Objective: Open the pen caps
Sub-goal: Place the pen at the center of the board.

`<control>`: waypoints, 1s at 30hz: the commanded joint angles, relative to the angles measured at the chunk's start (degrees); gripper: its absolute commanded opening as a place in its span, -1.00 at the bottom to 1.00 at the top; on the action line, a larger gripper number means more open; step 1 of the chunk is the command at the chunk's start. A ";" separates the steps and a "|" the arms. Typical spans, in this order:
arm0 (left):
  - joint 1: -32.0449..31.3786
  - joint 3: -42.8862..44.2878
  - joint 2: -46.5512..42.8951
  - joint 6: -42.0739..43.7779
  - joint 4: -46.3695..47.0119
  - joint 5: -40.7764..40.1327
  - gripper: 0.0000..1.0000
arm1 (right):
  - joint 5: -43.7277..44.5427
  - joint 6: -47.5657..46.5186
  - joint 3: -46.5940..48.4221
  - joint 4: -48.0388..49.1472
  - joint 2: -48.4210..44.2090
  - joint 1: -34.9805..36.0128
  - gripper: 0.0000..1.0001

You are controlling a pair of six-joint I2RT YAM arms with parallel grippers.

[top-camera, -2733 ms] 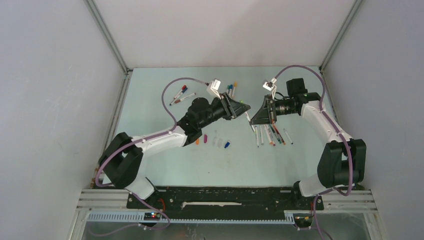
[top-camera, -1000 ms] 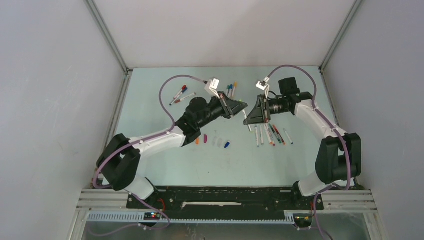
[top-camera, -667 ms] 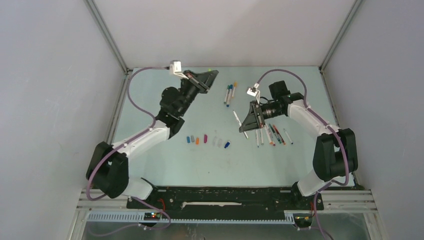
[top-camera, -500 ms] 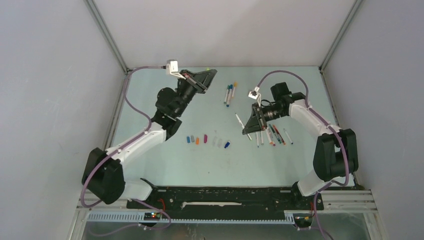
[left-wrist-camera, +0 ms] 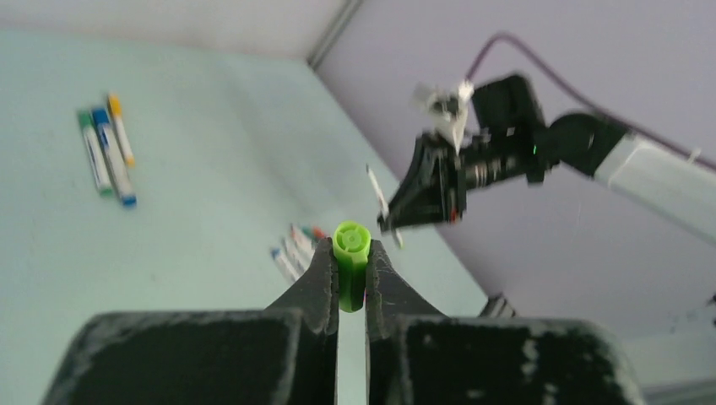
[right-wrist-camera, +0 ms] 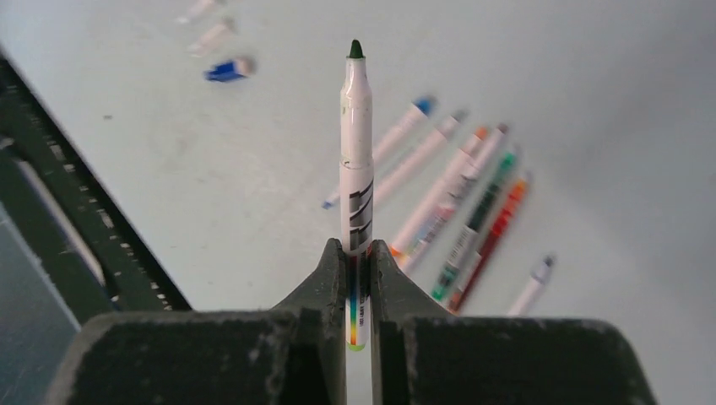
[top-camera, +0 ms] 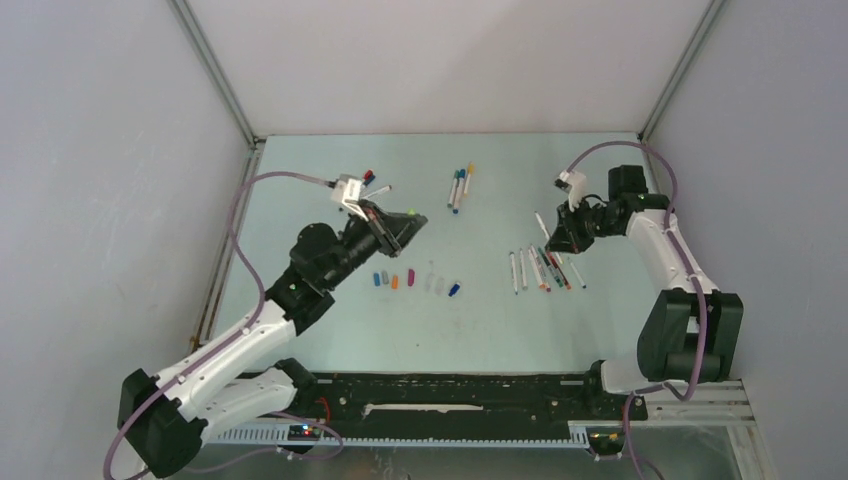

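My left gripper (left-wrist-camera: 351, 255) is shut on a bright green pen cap (left-wrist-camera: 351, 246), held in the air above the left-middle of the table (top-camera: 411, 212). My right gripper (right-wrist-camera: 357, 251) is shut on the barrel of a white pen (right-wrist-camera: 355, 143) whose dark green tip is bare. It hovers over the far end of a row of uncapped pens (top-camera: 545, 270). Several loose pen caps (top-camera: 411, 276) in blue, grey, orange, purple and clear lie in a line at the table's middle. The left gripper (top-camera: 410, 220) is just behind that line.
Three capped pens (top-camera: 460, 187) lie at the back centre. Three more pens (top-camera: 372, 183) lie at the back left, partly behind the left wrist camera. Grey walls enclose the table on three sides. The black base rail (top-camera: 450, 395) runs along the near edge.
The left arm has swung from the back left corner down to the middle left, still holding the green cap. The right arm has carried the uncapped pen rightward, over the pen row.
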 commanded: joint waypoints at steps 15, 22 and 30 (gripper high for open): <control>-16.02 -2.62 11.77 6.22 -12.02 -12.65 -1.00 | 23.83 4.89 -1.11 7.64 8.36 -13.95 -0.99; -18.38 3.14 23.02 6.16 -13.24 -13.45 -0.98 | 27.50 3.78 0.16 5.93 14.25 -13.80 -0.96; -19.77 8.27 32.51 4.44 -13.06 -12.69 -0.98 | 29.79 4.38 1.31 4.91 19.05 -12.04 -0.89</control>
